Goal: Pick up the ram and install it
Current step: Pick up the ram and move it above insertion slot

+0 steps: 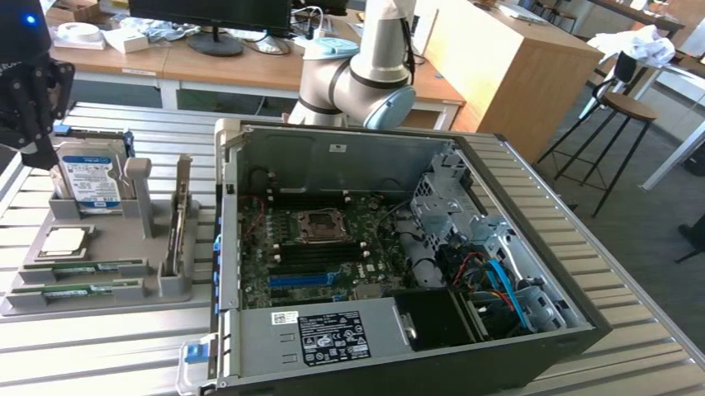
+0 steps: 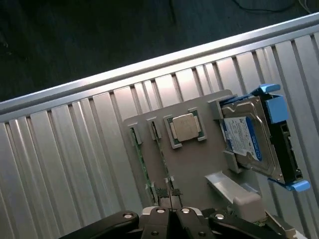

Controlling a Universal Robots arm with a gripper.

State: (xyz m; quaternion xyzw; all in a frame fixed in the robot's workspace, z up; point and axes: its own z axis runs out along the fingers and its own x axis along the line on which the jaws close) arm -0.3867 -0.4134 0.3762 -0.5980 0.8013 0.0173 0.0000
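Observation:
Two long green sticks lie on edge in slots of the grey holder tray, next to the square silver CPU. The ram is the stick nearer the CPU; its look-alike lies one slot further out. My black gripper hangs well above the tray at the exterior view's left. Its fingertips are pressed together with nothing between them, and they line up over the ram's end. The open computer case shows its motherboard with dark memory slots.
A blue-labelled hard drive stands at the tray's back, with grey upright posts beside it. The case fills the middle of the slatted metal table. The arm's base rises behind the case. A stool stands at the exterior view's right.

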